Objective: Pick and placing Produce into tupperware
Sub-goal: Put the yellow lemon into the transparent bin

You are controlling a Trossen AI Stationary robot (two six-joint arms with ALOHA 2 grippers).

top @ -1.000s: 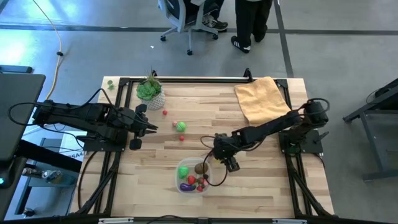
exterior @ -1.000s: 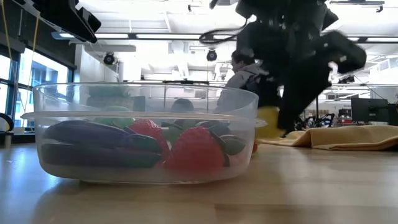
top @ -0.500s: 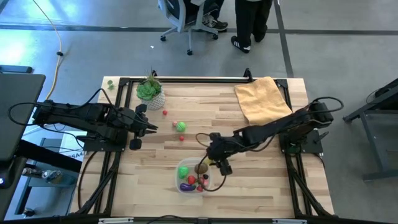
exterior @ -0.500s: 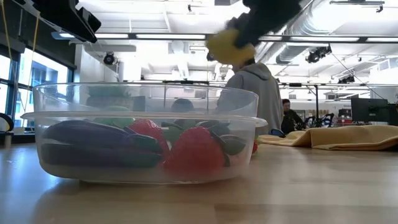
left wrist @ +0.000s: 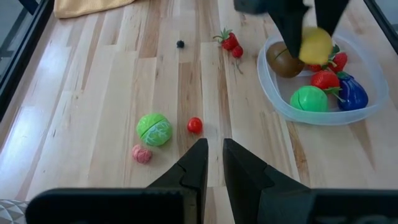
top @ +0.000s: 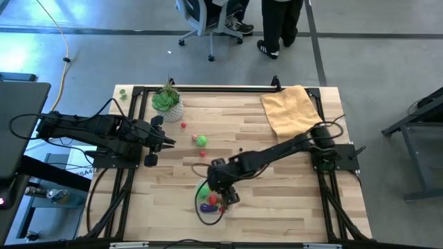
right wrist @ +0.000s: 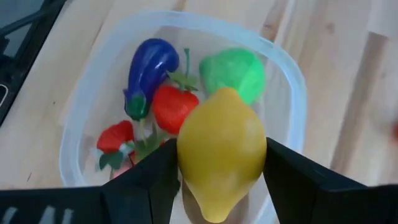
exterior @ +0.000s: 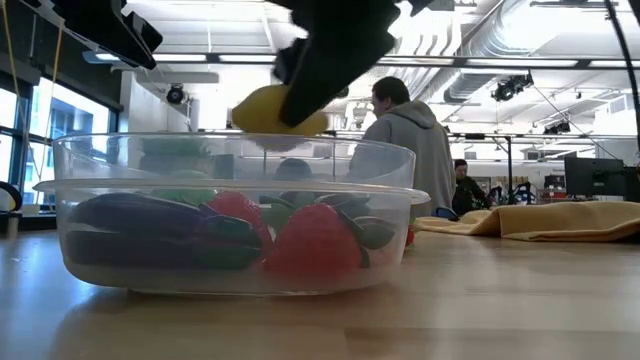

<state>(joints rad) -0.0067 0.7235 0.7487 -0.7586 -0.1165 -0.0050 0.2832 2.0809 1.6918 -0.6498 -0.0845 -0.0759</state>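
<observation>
Clearly we have the right gripper [right wrist: 221,186] clamped on a smooth yellow toy lemon [right wrist: 221,149], one dark finger on each side of it, held in the air just above the clear, rounded-corner plastic tub [right wrist: 292,112] near the table's front edge. Beneath the lemon, inside the tub, we see a purple toy eggplant [right wrist: 148,65], red toy strawberries [right wrist: 175,107], a green leafy ball [right wrist: 233,73] and a brown kiwi [left wrist: 285,62]. Farther out on the pale wooden table [top: 291,200] lie a green round vegetable [top: 201,140] and a few small red berries [top: 183,125], with a white-potted plant [top: 167,102] and a yellow cloth [top: 294,109] towards the back. Our left gripper [left wrist: 211,163] waits at the table's left side, its fingers nearly together and holding nothing.
</observation>
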